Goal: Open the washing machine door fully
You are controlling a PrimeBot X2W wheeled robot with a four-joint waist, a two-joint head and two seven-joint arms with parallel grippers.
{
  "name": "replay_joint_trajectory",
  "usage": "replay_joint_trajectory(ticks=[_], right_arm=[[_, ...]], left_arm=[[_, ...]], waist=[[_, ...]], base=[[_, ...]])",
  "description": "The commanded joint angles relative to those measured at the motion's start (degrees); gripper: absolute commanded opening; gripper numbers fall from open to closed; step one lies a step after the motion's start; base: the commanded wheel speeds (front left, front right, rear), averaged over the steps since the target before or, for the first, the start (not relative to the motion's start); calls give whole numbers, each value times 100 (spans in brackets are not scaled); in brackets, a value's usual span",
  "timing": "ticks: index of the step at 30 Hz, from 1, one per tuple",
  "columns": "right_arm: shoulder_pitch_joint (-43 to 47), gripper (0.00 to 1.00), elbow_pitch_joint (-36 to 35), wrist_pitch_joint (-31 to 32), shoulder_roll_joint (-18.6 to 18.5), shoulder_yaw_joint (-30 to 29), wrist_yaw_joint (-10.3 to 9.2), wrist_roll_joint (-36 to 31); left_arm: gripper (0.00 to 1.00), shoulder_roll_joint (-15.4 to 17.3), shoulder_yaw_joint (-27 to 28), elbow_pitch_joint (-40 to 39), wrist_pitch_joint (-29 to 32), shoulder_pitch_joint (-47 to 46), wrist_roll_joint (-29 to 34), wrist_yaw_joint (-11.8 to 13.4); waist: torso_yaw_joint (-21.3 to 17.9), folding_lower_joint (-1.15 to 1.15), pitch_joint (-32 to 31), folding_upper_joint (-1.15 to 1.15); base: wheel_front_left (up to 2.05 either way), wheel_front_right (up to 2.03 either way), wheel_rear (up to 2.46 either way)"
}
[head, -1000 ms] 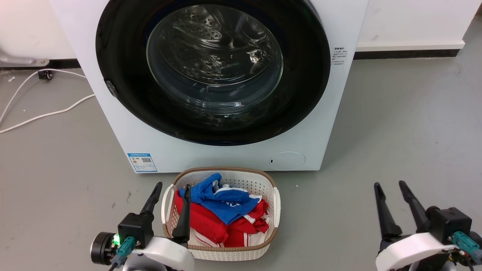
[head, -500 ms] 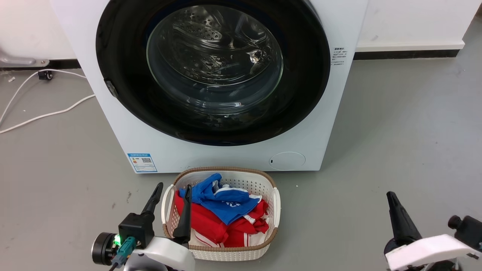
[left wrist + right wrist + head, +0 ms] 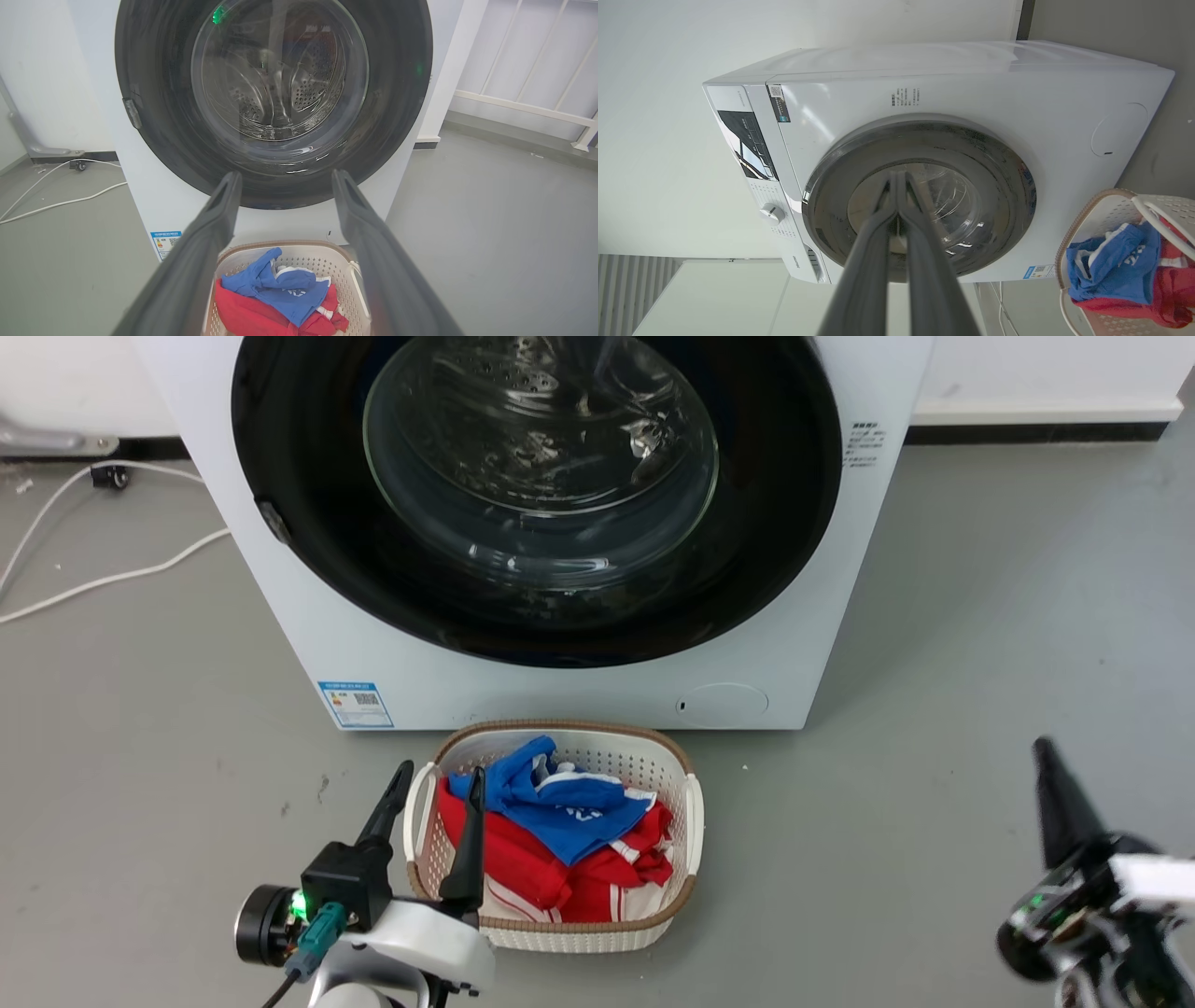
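The washing machine door (image 3: 541,457) is a glossy black disc with a clear glass bowl, lying shut against the white machine front; it also appears in the left wrist view (image 3: 280,74) and, turned sideways, in the right wrist view (image 3: 994,186). A small latch notch (image 3: 274,521) sits on its left edge. My left gripper (image 3: 439,779) is open low at the left, over the basket's near-left corner, and its fingers (image 3: 229,186) frame the door from a distance. My right gripper (image 3: 1044,751) is rolled on its side at the lower right, far from the door. Its fingers (image 3: 896,179) are shut on nothing.
A white laundry basket (image 3: 579,761) with a brown rim holds red and blue clothes (image 3: 551,831) on the grey floor just before the machine. White cables (image 3: 93,583) trail on the floor at the left. Bare floor lies right of the machine.
The head camera has shifted a little, moving the whole picture. My right gripper has rolled over, drifted right, and gone from open to shut. The left gripper holds its place.
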Motion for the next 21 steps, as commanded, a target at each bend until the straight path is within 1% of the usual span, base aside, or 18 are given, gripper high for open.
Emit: replay_joint_trajectory(ticks=[1, 4, 8, 11, 14, 21], right_arm=[[-302, 0, 63, 84, -145, -139, 14, 179], [-717, 0, 193, 210, -299, -304, 14, 560], [-1373, 0, 437, 363, -721, -371, 14, 858], [-1926, 0, 738, 543, -1101, -265, 15, 1040], [-2508, 0, 1043, 731, -1564, -27, 15, 1049], [-3976, 0, 1936, 1468, -2356, 915, 15, 1079]], left_arm=[[100, -1, 1, -50, -15, -120, 25, 4], [100, -17, -26, -116, -15, -199, 55, -6], [100, -45, -73, -200, -14, -368, 85, -25], [100, -63, -83, -233, -14, -542, 102, -31], [100, -82, -106, -273, -14, -714, 140, -24], [100, -142, -145, -343, -14, -1014, 203, 2]], waist=[[12, 0, 144, 0], [51, 0, 325, 0], [132, 0, 612, 0], [202, 0, 831, 0], [269, 0, 1052, 0], [422, 0, 1457, 0]], base=[[0, 0, 0], [0, 0, 0], [0, 0, 0], [0, 0, 0], [0, 0, 0], [0, 0, 0]])
